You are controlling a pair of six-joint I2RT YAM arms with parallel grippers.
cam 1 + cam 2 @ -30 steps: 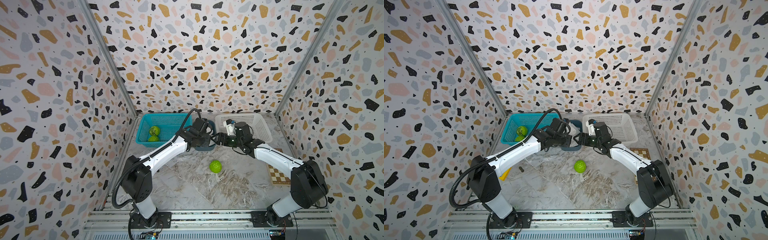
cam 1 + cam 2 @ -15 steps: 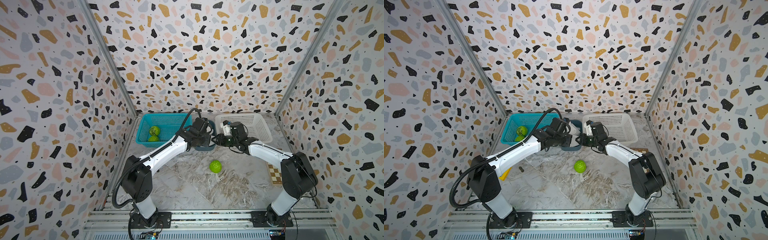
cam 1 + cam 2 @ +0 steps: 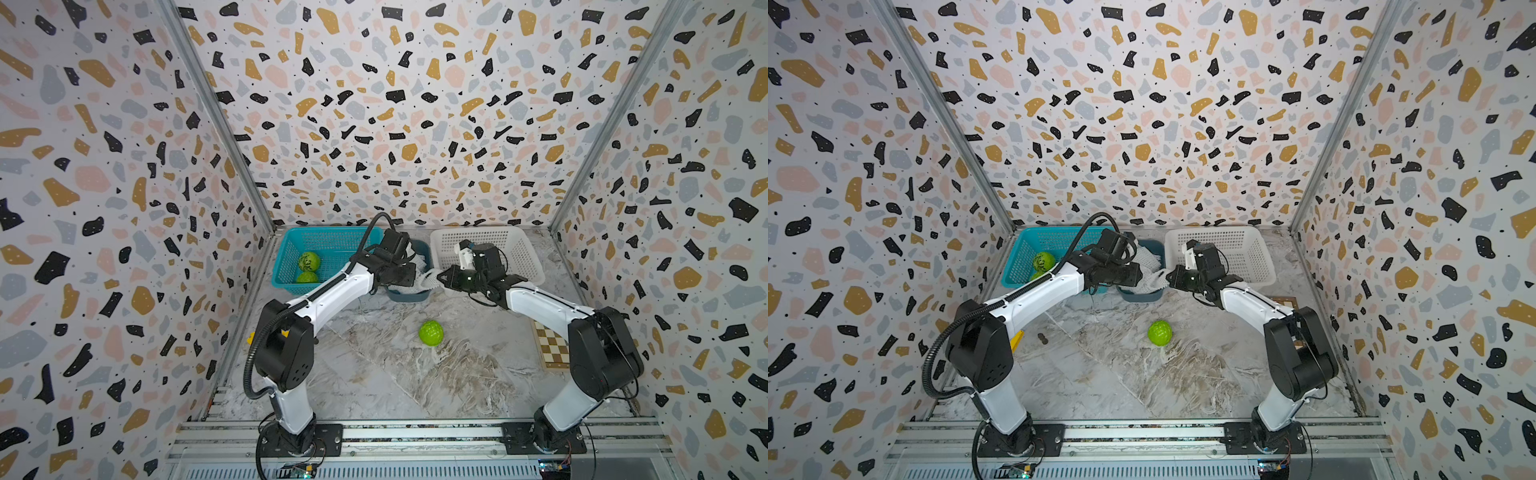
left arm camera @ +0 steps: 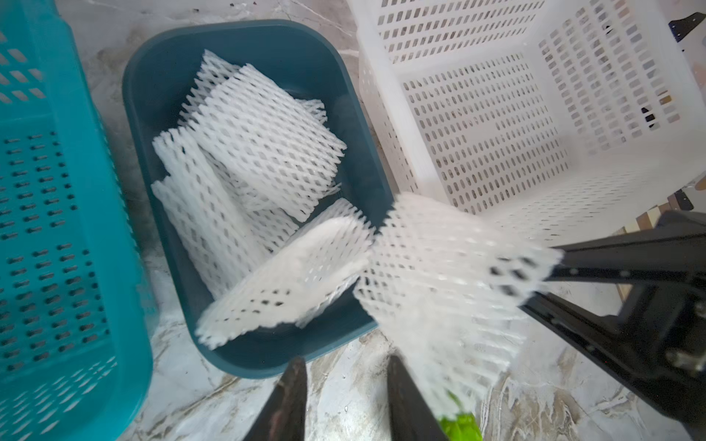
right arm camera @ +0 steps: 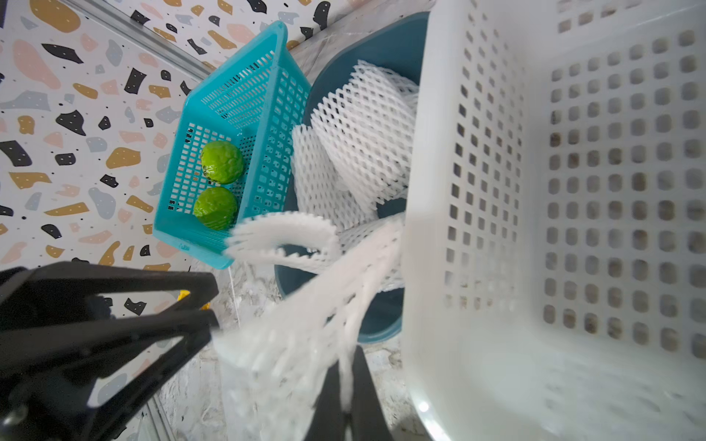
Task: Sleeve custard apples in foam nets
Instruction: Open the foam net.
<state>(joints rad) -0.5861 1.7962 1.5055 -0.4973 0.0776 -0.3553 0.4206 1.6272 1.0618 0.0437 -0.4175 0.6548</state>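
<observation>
Net pickup just beside the blue tub (image 4: 237, 355): right gripper (image 5: 347, 366) clamps a foam net (image 5: 305, 324), left gripper (image 4: 345, 361) stands apart; next it likely must regrip and spread the net.

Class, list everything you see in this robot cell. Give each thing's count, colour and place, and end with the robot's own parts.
custard apples: three, bright green, one loose on the table, two in the teal basket
teal basket: one, teal, back left
dark blue tub: one, dark blue, between the two baskets
foam nets: several, white, lying in the dark blue tub
held foam net: one, white, lifted beside the tub
white basket: one, white, back right, nothing seen inside
checkered board: one, brown and cream, right table edge
left gripper: one, black, jaws apart, near the held foam net
right gripper: one, black, shut on the held foam net
</observation>
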